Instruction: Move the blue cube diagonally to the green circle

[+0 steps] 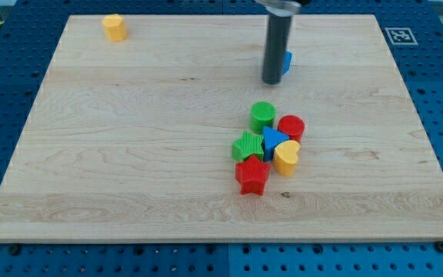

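Note:
The blue cube (287, 61) sits near the view's top, mostly hidden behind the rod; only its right edge shows. My tip (271, 81) rests on the board, touching or just left of and below the cube. The green circle (262, 115) stands below the tip, at the top of a cluster of blocks.
The cluster holds a red cylinder (291, 127), a blue triangle (273, 141), a green star-like block (248, 146), a yellow heart (287, 157) and a red star (252, 176). A yellow block (114, 27) sits at the view's top left. The wooden board (129, 154) lies on a blue pegboard.

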{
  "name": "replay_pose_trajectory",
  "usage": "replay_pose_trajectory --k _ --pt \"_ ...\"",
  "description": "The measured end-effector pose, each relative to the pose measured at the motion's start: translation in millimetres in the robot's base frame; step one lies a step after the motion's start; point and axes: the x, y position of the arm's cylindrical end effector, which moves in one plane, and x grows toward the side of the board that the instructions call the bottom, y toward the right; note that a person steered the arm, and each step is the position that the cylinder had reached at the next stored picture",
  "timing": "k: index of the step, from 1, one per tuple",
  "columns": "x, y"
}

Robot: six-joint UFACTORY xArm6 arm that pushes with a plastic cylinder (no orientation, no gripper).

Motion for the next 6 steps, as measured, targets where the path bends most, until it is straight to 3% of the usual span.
replay_pose_trajectory --k 1,2,5,6 --pt "-0.1 47.0" --pt "-11.4 47.5" --pt "-49.1 -48.4" --pt "-13.2 -47.0"
